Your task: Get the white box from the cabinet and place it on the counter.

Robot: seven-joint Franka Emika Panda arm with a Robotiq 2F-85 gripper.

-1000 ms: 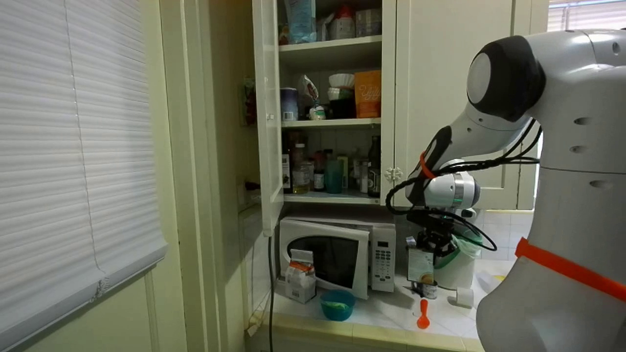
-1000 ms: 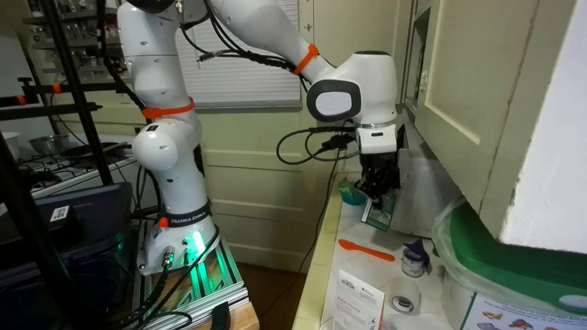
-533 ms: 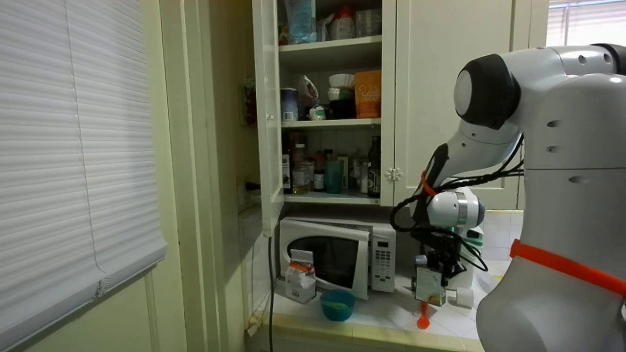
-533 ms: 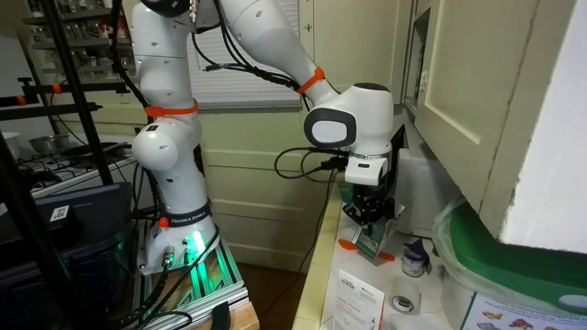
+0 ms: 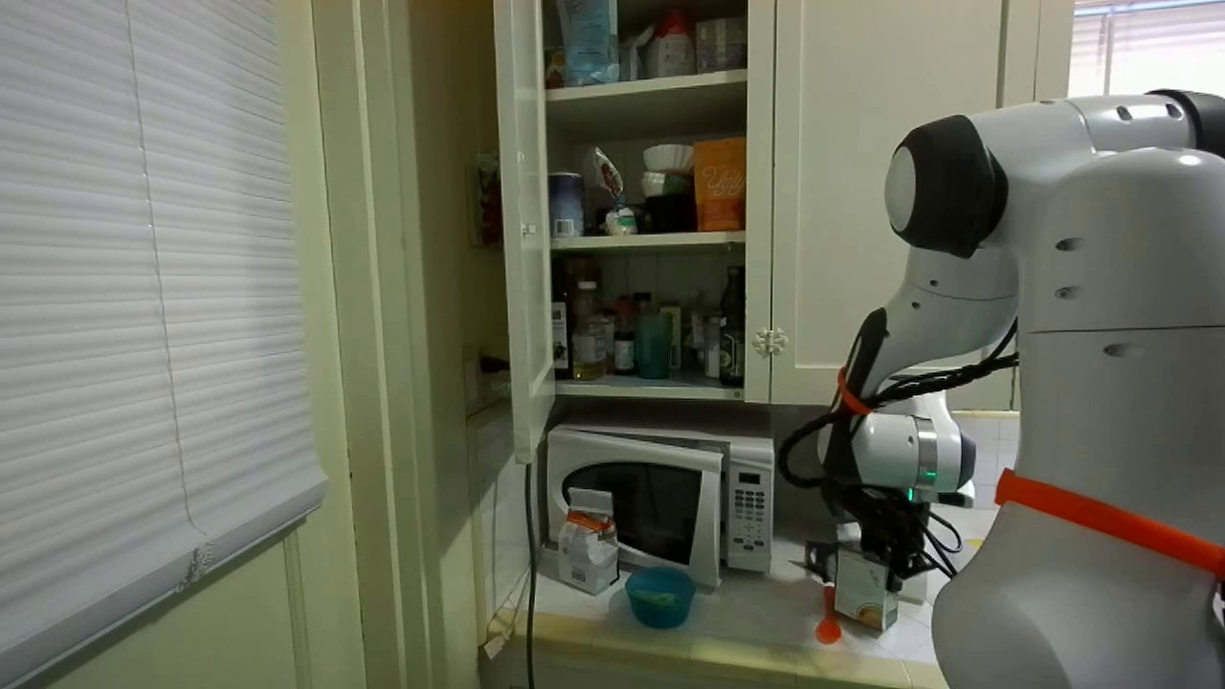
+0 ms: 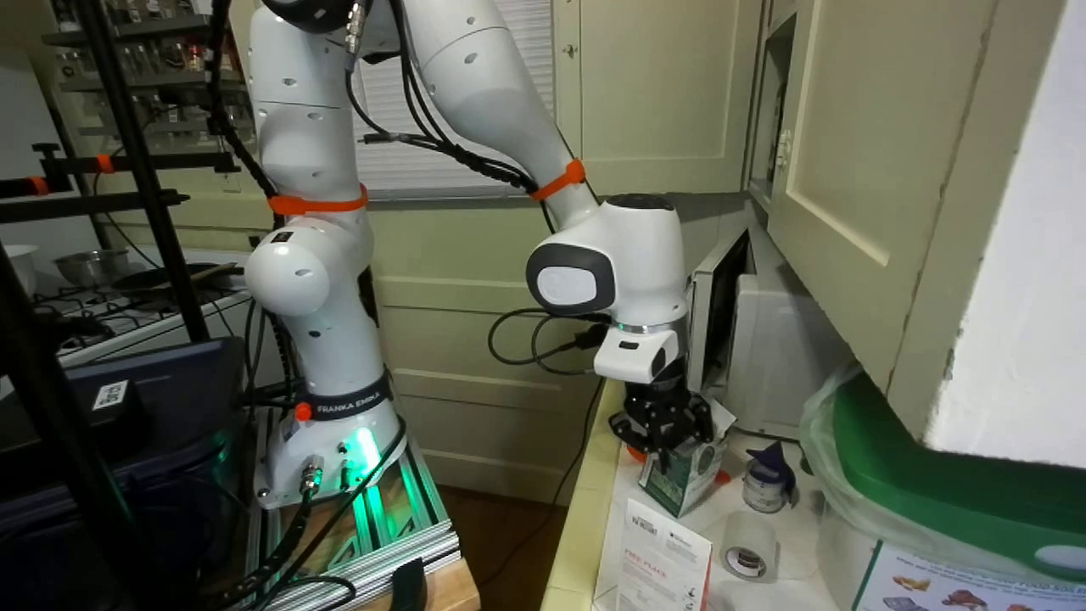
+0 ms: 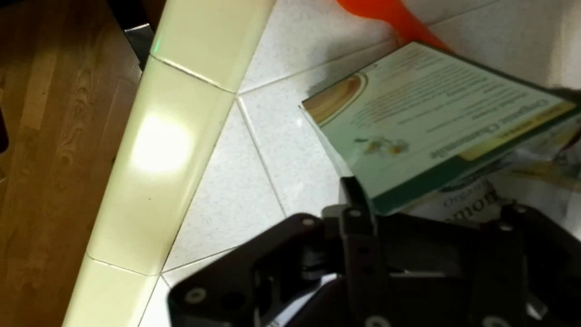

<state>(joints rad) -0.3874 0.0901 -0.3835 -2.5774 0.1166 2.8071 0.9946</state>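
Note:
The white box is a pale carton with green print and a dark green side. My gripper is shut on it from above, low over the counter near its front edge. In an exterior view the box hangs tilted. I cannot tell whether its lower edge touches the counter. In the wrist view the printed face of the box lies beyond one dark fingertip; the far finger is hidden. The cabinet stands open, with bottles and jars on its shelves.
An orange spoon lies beside the box. A teal bowl, white bag and microwave stand farther along. A small jar, tape roll, paper packet and green-lidded bin are nearby.
My gripper has carried the box down close to the counter and toward its front edge, away from the microwave. The box stays gripped.

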